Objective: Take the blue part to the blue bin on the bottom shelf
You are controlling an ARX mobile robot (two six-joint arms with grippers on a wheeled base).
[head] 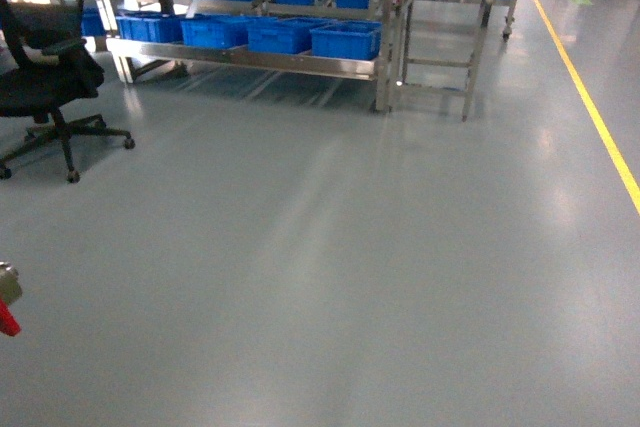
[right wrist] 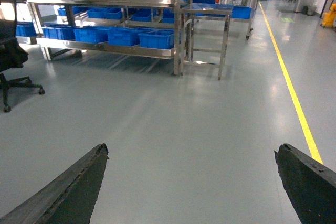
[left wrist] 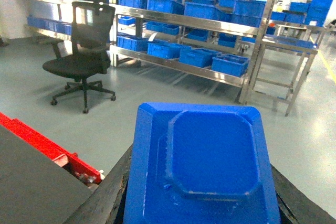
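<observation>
A blue part [left wrist: 210,161], a flat moulded tray-like piece, fills the lower left wrist view. My left gripper [left wrist: 202,187] is shut on it, with a black finger on each side of it. My right gripper [right wrist: 191,153] hangs open over bare grey floor with nothing between its fingers. The bottom shelf [head: 250,59] of a steel rack lies far ahead across the floor, with a row of blue bins [head: 345,40] on it. That shelf [left wrist: 178,66] and its bins [left wrist: 229,64] also show in the left wrist view. Neither gripper shows in the head view.
A black office chair [head: 45,67] stands on the left before the rack. A small steel table [head: 440,37] adjoins the rack's right end. A yellow floor line [head: 590,97] runs along the right. A red frame [left wrist: 47,148] sits close by my left gripper.
</observation>
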